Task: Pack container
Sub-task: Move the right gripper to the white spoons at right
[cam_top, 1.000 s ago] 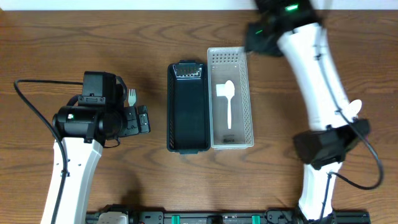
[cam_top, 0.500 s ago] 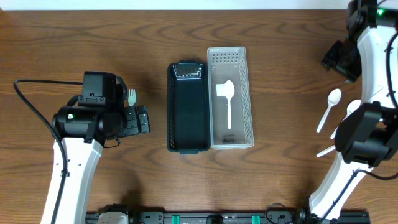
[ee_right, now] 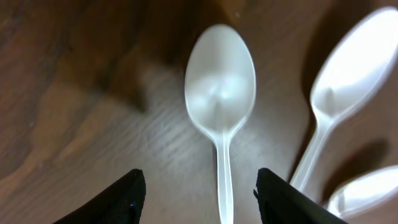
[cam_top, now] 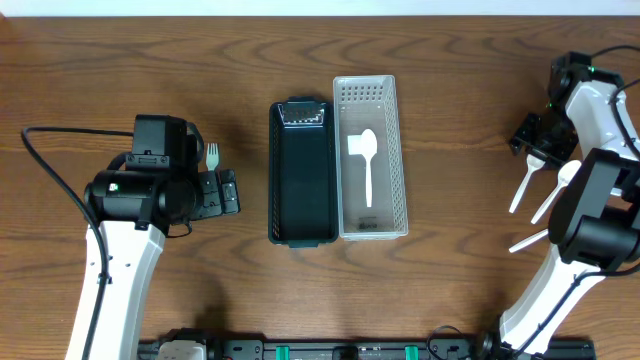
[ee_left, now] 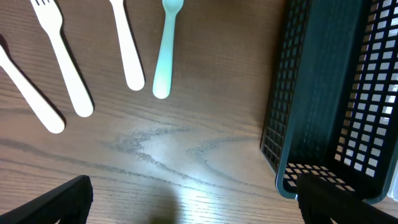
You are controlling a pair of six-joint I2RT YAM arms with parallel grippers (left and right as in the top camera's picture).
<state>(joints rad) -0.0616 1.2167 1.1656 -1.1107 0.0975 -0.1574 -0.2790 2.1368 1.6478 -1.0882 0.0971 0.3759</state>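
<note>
A black mesh basket and a clear mesh basket stand side by side mid-table. One white spoon lies in the clear basket. My right gripper is open at the far right, over a white spoon whose handle runs between its fingers. More white spoons lie beside it. My left gripper is open and empty at the left, above bare wood. White forks and a mint fork lie ahead of it.
The black basket's corner shows at the right of the left wrist view. A black cable loops at the far left.
My right arm has swung from above the clear basket to the far right edge and come down over the spoons. The left arm has not moved.
</note>
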